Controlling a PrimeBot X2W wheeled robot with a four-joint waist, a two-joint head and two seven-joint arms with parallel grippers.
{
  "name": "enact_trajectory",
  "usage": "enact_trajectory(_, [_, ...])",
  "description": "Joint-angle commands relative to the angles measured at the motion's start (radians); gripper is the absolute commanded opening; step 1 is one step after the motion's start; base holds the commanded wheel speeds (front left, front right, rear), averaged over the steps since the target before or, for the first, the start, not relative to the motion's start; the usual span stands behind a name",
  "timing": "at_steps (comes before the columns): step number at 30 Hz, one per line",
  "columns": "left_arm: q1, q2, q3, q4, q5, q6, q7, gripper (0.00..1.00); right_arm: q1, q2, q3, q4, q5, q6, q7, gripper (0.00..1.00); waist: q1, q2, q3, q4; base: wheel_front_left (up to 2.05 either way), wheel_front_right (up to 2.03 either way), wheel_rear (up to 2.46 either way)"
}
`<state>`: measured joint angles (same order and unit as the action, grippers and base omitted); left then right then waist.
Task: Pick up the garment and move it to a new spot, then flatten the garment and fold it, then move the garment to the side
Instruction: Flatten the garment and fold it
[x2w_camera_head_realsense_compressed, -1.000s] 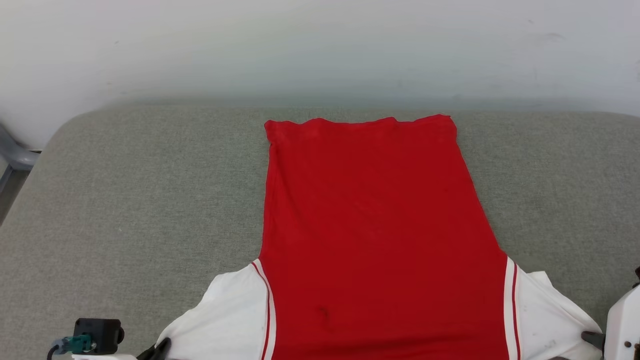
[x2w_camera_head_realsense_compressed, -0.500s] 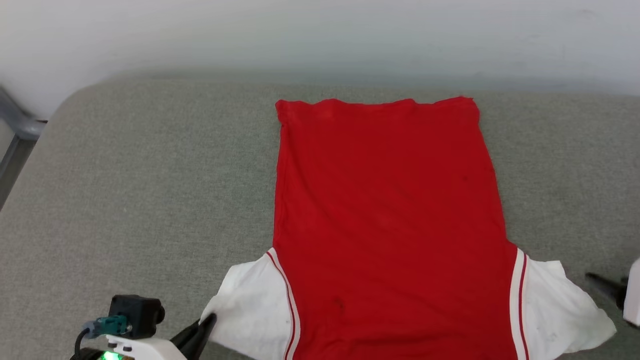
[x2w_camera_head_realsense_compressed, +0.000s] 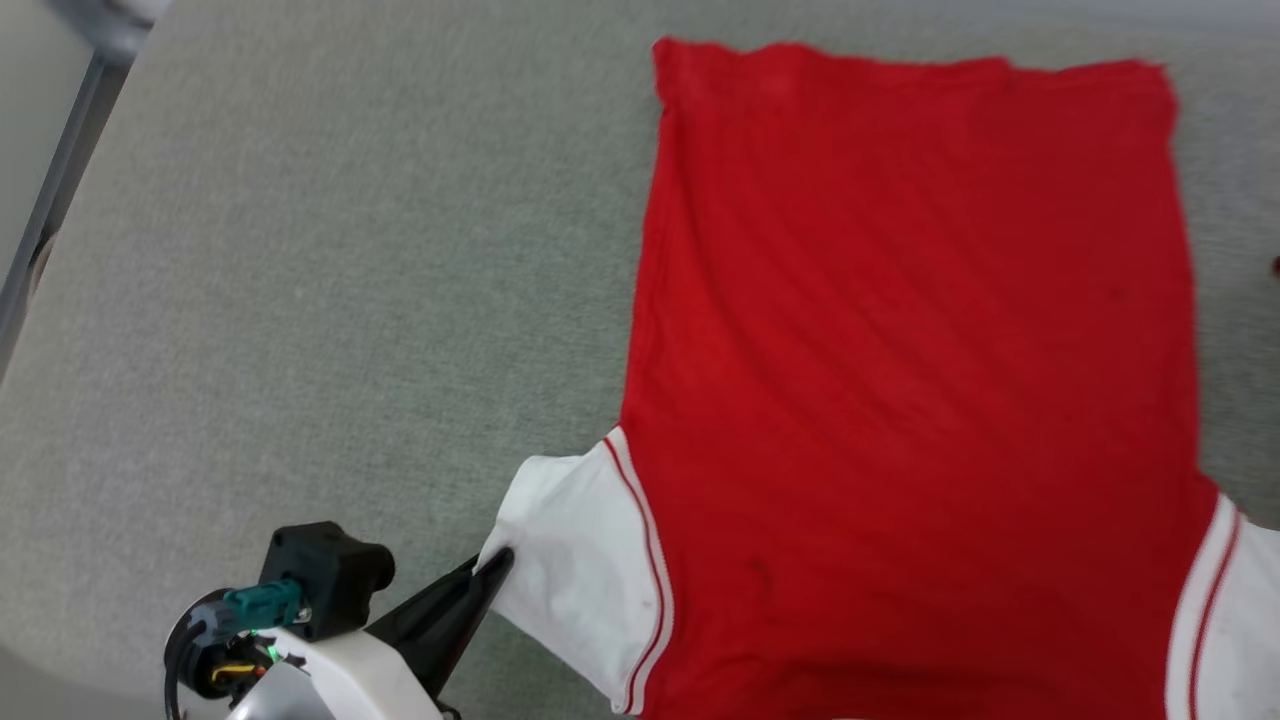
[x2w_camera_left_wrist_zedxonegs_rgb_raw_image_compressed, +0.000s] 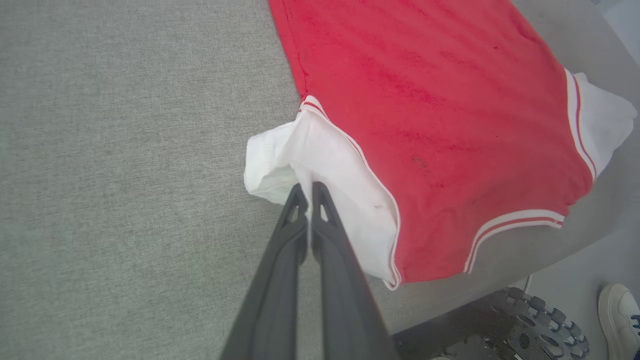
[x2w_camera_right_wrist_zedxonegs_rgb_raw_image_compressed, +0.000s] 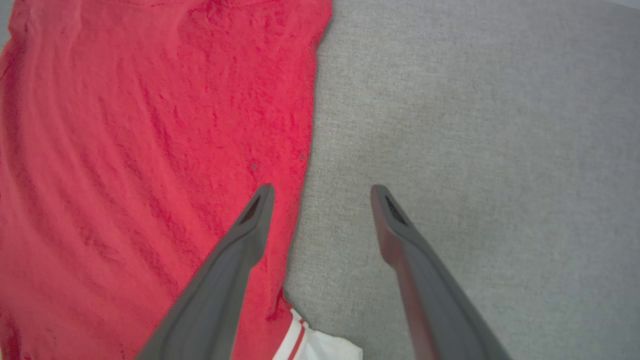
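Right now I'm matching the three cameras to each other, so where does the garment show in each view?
Head view: the garment covers the right half, hem at the top, with one white sleeve at lower centre pinched by the left gripper.
Left wrist view: the garment lies upper right, with the pinched sleeve at centre.
Right wrist view: the garment covers the left half, beside the open right gripper.
Shared landmark: the grey padded surface beneath it.

Broad bare grey surface (x2w_camera_head_realsense_compressed: 300, 300) left of garment (x2w_camera_head_realsense_compressed: 900, 350): free passage. Metal rail (x2w_camera_head_realsense_compressed: 60, 170) beyond far-left edge. Left gripper (x2w_camera_left_wrist_zedxonegs_rgb_raw_image_compressed: 308, 187), pinched on white sleeve, blocks that corner. Right gripper (x2w_camera_right_wrist_zedxonegs_rgb_raw_image_compressed: 322, 192) spread wide over garment's side edge; bare surface beside. Past near edge: dark wheel (x2w_camera_left_wrist_zedxonegs_rgb_raw_image_compressed: 530, 325), shoe (x2w_camera_left_wrist_zedxonegs_rgb_raw_image_compressed: 617, 312).
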<state>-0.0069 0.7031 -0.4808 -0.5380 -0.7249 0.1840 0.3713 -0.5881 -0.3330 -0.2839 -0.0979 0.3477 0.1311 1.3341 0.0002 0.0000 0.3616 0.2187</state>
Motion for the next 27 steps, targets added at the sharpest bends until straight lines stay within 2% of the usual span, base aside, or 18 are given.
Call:
enact_trajectory(1, [-0.021, -0.007, -0.004, -0.009, 0.007, -0.007, 0.001, 0.00, -0.046, -0.014, -0.005, 0.015, -0.016, -0.001, 0.006, 1.00, -0.0002, 0.0000, 0.082, 0.076, 0.00, 0.00, 0.00])
enact_trajectory(5, [-0.060, -0.007, -0.020, -0.010, 0.037, -0.021, 0.007, 0.00, -0.177, -0.031, -0.007, 0.083, -0.077, -0.001, 0.016, 1.00, -0.0002, 0.0000, 0.144, 0.131, 0.00, 0.00, 0.00])
enact_trajectory(12, [-0.113, -0.047, -0.058, 0.001, 0.056, -0.051, -0.004, 0.00, -0.343, -0.081, -0.018, 0.205, -0.204, -0.001, -0.002, 1.00, -0.0002, 0.0000, 0.220, 0.212, 0.00, 0.00, 0.00])
enact_trajectory(20, [-0.130, -0.079, -0.084, 0.018, 0.053, -0.066, -0.021, 0.00, -0.397, -0.123, -0.059, 0.307, -0.290, -0.001, -0.055, 1.00, -0.0002, 0.0000, 0.264, 0.275, 0.00, 0.00, 0.00])
enact_trajectory(25, [-0.128, -0.101, -0.072, 0.037, 0.032, -0.064, -0.043, 0.00, -0.394, -0.096, -0.076, 0.362, -0.309, -0.001, -0.070, 1.00, -0.0002, 0.0000, 0.272, 0.286, 0.00, 0.00, 0.00])
enact_trajectory(26, [-0.125, -0.099, -0.067, 0.039, 0.029, -0.062, -0.046, 0.00, -0.384, -0.096, -0.067, 0.367, -0.308, -0.001, -0.062, 0.96, -0.0002, 0.0000, 0.272, 0.287, 0.00, 0.00, 0.00])
enact_trajectory(27, [-0.124, -0.094, -0.063, 0.042, 0.032, -0.061, -0.050, 0.00, -0.375, -0.098, -0.060, 0.372, -0.306, -0.001, -0.056, 0.14, -0.0002, 0.0000, 0.274, 0.287, 0.00, 0.00, 0.00])
